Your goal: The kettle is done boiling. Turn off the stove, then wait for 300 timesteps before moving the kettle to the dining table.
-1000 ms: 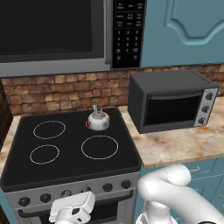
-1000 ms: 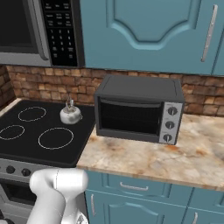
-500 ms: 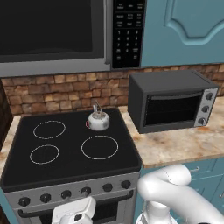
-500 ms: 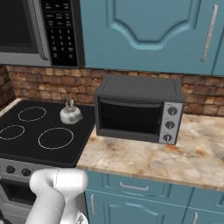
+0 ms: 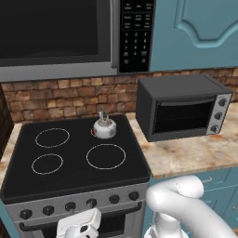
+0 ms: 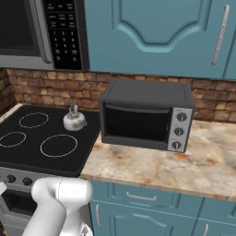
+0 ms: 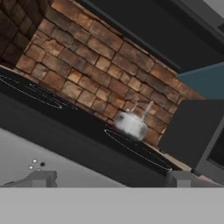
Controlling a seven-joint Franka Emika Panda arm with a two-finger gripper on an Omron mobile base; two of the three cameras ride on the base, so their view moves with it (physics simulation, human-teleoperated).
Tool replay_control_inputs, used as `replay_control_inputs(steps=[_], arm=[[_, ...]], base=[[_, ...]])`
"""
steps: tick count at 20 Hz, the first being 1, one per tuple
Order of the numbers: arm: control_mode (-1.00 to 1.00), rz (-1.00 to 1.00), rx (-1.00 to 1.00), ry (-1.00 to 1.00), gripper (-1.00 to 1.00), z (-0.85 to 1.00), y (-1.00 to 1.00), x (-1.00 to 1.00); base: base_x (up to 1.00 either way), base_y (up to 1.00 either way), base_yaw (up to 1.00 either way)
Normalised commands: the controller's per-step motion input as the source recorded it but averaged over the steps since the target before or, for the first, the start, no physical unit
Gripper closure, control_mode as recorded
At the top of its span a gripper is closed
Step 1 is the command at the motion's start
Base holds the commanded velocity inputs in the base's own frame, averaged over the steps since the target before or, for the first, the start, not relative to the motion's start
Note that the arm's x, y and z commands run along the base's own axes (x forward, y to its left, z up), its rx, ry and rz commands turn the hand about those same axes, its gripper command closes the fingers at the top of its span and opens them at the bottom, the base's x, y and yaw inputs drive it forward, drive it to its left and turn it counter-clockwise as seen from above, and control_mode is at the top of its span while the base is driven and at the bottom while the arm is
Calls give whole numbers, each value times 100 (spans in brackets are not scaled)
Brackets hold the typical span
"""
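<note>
A: Where's your kettle (image 5: 104, 128)?
B: Back right ring of the stove (image 5: 69, 172), about one o'clock from center, toaster oven (image 5: 182, 110) just beside it at three.
A: And your gripper (image 7: 109, 178)?
B: Low before the knobs (image 5: 70, 206), fingers spread wide, holding nothing.

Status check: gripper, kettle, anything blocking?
Gripper open, empty, low before the stove knobs. Kettle upright on rear right burner. Toaster oven right of stove; nothing blocking.
</note>
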Motion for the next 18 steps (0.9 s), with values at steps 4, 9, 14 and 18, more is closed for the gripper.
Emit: replay_control_inputs(steps=[4, 9, 14, 18], arm=[[-100, 0, 0, -2, -100, -28, 7, 8], [-100, 0, 0, -2, -100, -27, 11, 8], [-100, 0, 0, -2, -100, -22, 12, 15], [-100, 0, 0, -3, -100, -18, 14, 17]], base=[[0, 0, 0], [0, 0, 0], [0, 0, 0], [0, 0, 0]])
